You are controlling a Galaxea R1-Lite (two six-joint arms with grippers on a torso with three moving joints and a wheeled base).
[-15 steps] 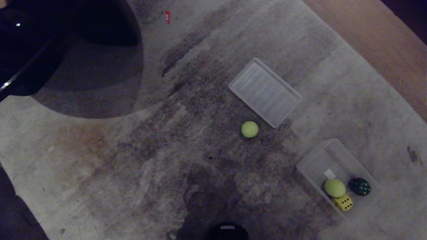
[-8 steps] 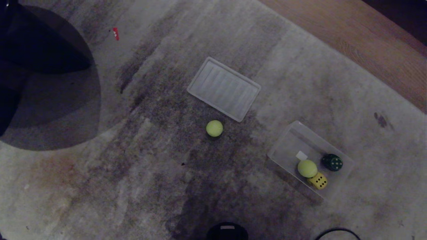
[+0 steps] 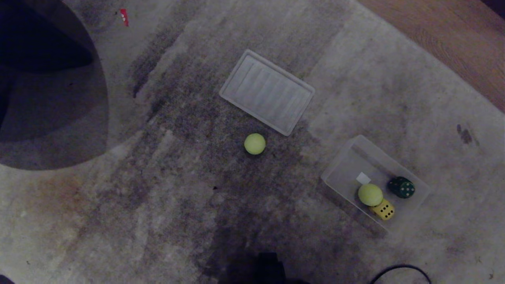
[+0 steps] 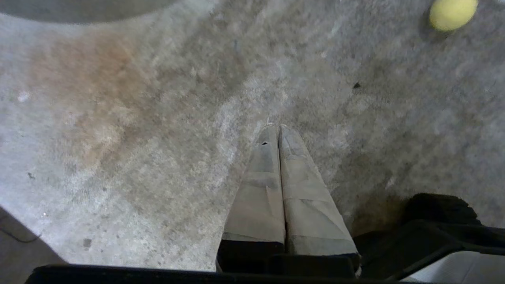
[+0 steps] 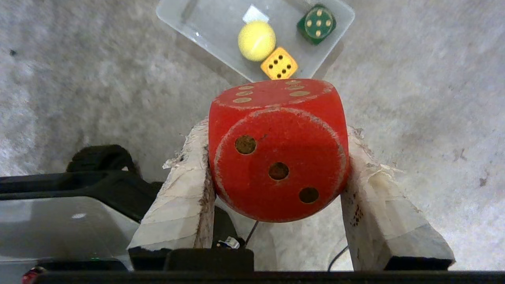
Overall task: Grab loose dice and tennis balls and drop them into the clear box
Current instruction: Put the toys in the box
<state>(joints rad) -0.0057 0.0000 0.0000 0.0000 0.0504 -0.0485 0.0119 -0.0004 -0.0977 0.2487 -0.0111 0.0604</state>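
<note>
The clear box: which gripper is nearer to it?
Right. The right gripper, holding the red die, hangs near the clear box; the left gripper shows only rug and ball.

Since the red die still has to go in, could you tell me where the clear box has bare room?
The clear box is bare at the end nearer the lid. The other end is crowded: tennis ball, yellow die, green die.

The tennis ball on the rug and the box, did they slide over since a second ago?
No, the camera swung, so the whole picture shifted. The loose tennis ball lies beside the lid as before, and the clear box keeps its ball and two dice. The right gripper holds a red die.
</note>
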